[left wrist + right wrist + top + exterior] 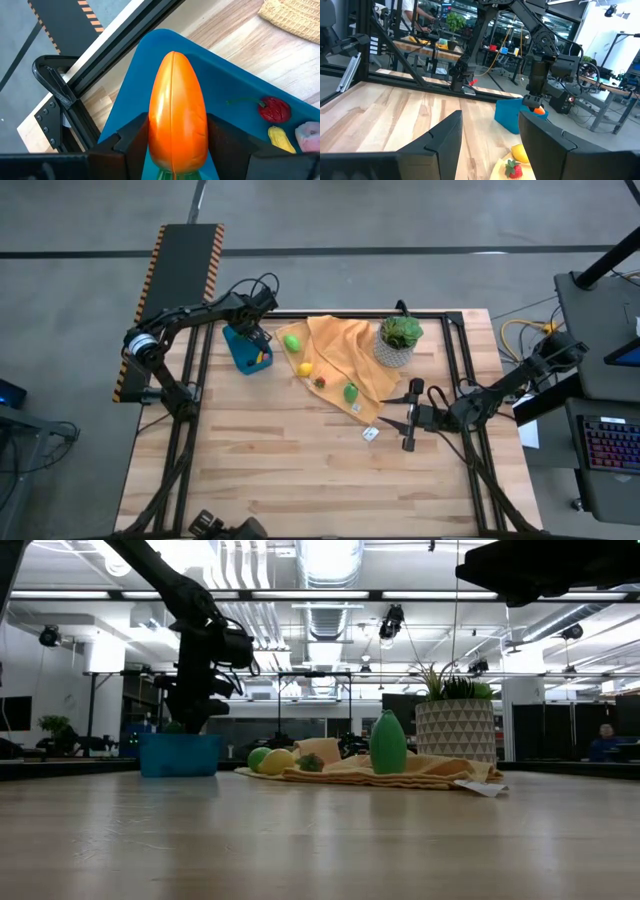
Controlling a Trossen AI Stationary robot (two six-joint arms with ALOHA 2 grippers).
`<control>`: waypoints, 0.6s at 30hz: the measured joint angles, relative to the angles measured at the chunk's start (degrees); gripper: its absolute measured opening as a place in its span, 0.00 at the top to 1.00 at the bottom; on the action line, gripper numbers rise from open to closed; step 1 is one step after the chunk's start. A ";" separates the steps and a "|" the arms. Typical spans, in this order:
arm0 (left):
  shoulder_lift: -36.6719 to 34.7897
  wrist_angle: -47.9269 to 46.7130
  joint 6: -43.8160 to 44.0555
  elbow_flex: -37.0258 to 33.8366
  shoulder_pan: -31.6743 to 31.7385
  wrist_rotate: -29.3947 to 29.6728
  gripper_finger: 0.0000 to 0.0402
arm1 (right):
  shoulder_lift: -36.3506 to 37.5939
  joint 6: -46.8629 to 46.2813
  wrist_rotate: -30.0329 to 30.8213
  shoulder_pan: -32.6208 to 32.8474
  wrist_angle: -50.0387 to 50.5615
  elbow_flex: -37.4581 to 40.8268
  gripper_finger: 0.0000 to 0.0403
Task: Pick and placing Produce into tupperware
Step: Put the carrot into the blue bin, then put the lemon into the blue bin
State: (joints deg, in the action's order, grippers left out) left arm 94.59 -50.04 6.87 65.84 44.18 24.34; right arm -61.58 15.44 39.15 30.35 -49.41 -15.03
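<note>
**Orange carrot held over the blue tupperware**

Orange and glossy, a toy carrot [176,107] sits clamped between the two dark fingers [131,142] of the left hand [260,332], its pointed tip aimed down into the blue tupperware [244,352]. The fingers stand partly apart, pressed on both sides of the carrot, with a bit of its green top showing beneath. The carrot hangs above the tupperware floor, not resting on it. Inside the tupperware lie a red cherry-like piece [274,109], a small yellow piece [281,138] and a pale pink piece [308,136], close together near one wall.

The right hand [409,420] waits high over the table, well apart from the tupperware, on the far side of the cloth from it. Its fingers are partly open and hold nothing.

The tupperware stands on a pale wooden table [300,470] framed by black rails. Just beside the tupperware lies an orange-yellow cloth [340,345]. On the cloth are a lime-green fruit [291,342] nearest the tupperware, then a yellow lemon [305,369], a small strawberry [319,382] and a green pear-shaped piece [351,392] farther from it. A leafy plant in a patterned pale pot [398,340] stands at the cloth's far edge from the tupperware.

Beyond the table is a workshop with ceiling lights, ducts and benches; a person [604,740] sits in the background.
</note>
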 joint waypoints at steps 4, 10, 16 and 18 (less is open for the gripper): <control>0.00 0.00 -0.05 0.00 0.00 -0.02 0.59 | 0.00 0.00 -0.01 0.00 0.00 0.00 0.54; 0.00 -0.17 -0.22 0.00 0.00 -0.08 0.58 | 0.00 0.00 0.01 -0.01 0.00 0.04 0.54; 0.00 -0.32 -0.42 0.00 0.00 -0.26 0.47 | 0.00 -0.44 0.00 -0.01 0.00 0.07 0.54; 0.00 -0.38 -0.49 0.00 0.00 -0.26 0.42 | 0.00 -0.43 0.01 -0.01 0.01 0.07 0.54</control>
State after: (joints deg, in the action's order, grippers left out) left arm 94.59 -50.43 6.39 65.84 44.18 24.08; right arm -61.58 15.01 39.16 30.34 -49.40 -14.96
